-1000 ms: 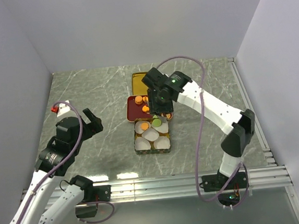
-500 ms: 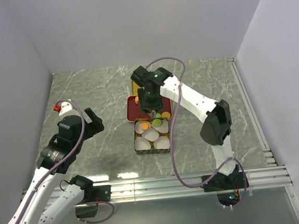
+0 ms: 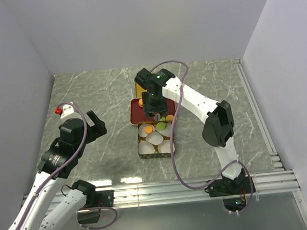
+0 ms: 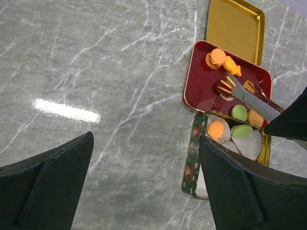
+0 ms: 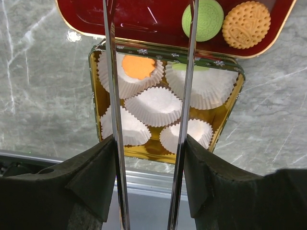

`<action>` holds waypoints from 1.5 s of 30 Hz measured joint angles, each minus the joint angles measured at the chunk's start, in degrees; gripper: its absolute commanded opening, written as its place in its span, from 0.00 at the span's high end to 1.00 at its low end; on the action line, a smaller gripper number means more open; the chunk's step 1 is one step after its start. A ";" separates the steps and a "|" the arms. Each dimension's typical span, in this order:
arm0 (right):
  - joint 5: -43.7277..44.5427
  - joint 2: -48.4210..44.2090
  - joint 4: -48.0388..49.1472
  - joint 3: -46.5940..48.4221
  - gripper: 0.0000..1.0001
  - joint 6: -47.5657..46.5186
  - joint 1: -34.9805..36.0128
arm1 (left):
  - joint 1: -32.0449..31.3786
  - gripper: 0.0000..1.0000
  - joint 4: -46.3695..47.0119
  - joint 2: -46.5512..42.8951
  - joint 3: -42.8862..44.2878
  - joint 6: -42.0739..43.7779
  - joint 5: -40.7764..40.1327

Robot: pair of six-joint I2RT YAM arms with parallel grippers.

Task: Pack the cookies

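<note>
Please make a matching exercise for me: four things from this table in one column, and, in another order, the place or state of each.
1. gold tray
2. red tray
3. tin
4. tongs

a. holds white paper cups
b. held by the right gripper
c. holds loose cookies
d. farthest back of the three containers

Pairs: 1-d, 2-c, 3-a, 4-b
</note>
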 measured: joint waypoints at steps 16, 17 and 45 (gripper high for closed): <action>-1.25 6.51 -0.94 2.75 0.40 -1.57 -1.05 | 0.00 0.04 -0.04 -0.72 0.00 -0.02 -0.07; -1.31 6.58 -0.94 2.91 0.40 -1.70 -1.22 | 0.02 0.03 -0.04 -0.72 0.00 -0.02 -0.07; -2.71 3.85 1.29 -3.41 0.54 -2.16 -1.51 | 2.86 0.05 -0.02 -0.33 0.00 0.00 -0.04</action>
